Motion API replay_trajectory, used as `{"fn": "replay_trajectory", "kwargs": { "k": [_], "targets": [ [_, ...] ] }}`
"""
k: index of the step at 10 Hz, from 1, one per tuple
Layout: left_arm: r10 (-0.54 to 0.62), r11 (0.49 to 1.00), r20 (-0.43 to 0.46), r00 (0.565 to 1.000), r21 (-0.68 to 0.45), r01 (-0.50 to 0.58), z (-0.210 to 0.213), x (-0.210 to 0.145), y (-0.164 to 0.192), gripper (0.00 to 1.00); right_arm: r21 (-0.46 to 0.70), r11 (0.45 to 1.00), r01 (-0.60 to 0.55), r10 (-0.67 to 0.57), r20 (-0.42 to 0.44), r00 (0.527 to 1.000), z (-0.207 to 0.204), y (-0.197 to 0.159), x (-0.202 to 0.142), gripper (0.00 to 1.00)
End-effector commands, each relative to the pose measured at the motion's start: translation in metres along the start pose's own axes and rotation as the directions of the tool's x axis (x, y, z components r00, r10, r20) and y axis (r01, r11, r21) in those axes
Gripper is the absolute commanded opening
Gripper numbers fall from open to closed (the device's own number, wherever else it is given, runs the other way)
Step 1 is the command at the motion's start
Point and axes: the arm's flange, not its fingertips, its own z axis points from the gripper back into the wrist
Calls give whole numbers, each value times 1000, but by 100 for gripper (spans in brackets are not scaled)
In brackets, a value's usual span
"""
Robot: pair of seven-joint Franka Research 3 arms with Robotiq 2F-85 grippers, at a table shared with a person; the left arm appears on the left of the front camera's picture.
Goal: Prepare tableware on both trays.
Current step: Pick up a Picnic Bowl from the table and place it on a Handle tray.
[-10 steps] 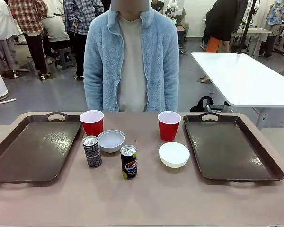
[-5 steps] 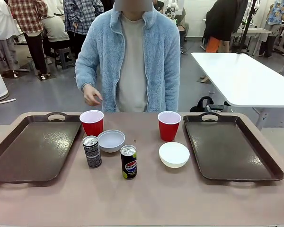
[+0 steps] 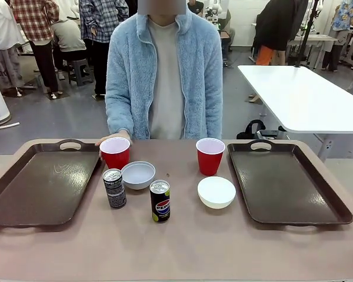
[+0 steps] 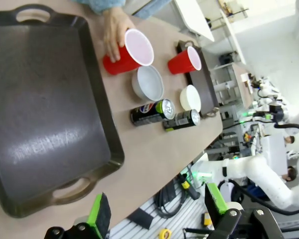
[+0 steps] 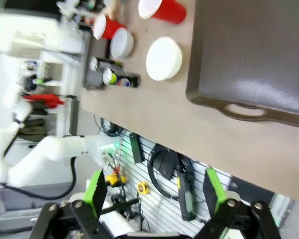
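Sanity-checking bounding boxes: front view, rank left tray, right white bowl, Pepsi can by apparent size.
1. left tray, by far.
2. right white bowl.
3. Pepsi can: slimmer but taller, and nearer the camera, so 2 versus 3 is unsure.

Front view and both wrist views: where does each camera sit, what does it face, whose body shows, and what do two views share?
Front view: robot's side, facing across the table at the person, whose hand is at a red cup.
Left wrist view: above the near edge, facing the left tray past the open left gripper; right arm farther off.
Right wrist view: above the near edge, facing the right tray past the open right gripper.
Shared: both wrist views show the Pepsi can.
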Motion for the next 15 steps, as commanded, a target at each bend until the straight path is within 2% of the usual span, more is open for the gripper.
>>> {"fn": "replay_trajectory", "kwargs": {
  "k": [1, 3, 5, 7, 8, 10, 12, 13, 14, 15],
  "targets": [
    [-5, 1000, 13, 1000, -18, 5, 2, 0, 2, 100, -142, 989, 39, -54, -99, 994, 8, 50, 4, 100],
    [-5, 1000, 13, 1000, -18, 5, 2, 0, 2, 100, -298, 954, 21, -70, -154, 986, -1, 105, 23, 100],
    [-5, 1000, 13, 1000, -18, 5, 2, 0, 2, 100, -457, 889, 30, -141, -210, 968, -35, 143, 52, 100],
    [-5, 1000, 13, 1000, -18, 5, 2, 0, 2, 100, -534, 845, 25, -193, -260, 946, -80, 170, 87, 100],
    [-5, 1000, 13, 1000, -18, 5, 2, 0, 2, 100, -569, 822, 28, -223, -276, 935, -102, 175, 105, 100],
    [-5, 1000, 13, 1000, -18, 5, 2, 0, 2, 100, -586, 810, 33, -244, -284, 927, -145, 176, 139, 100],
    [-5, 1000, 13, 1000, -18, 5, 2, 0, 2, 100, -553, 832, 36, -226, -280, 933, -165, 161, 154, 100],
    [-5, 1000, 13, 1000, -18, 5, 2, 0, 2, 100, -460, 888, -17, -120, -267, 956, -161, 158, 146, 100],
    [-5, 1000, 13, 1000, -18, 5, 2, 0, 2, 100, -552, 833, 25, -227, -302, 926, -169, 161, 149, 100],
    [-5, 1000, 13, 1000, -18, 5, 2, 0, 2, 100, -552, 833, 25, -227, -302, 926, -169, 161, 149, 100]
  ]
}}
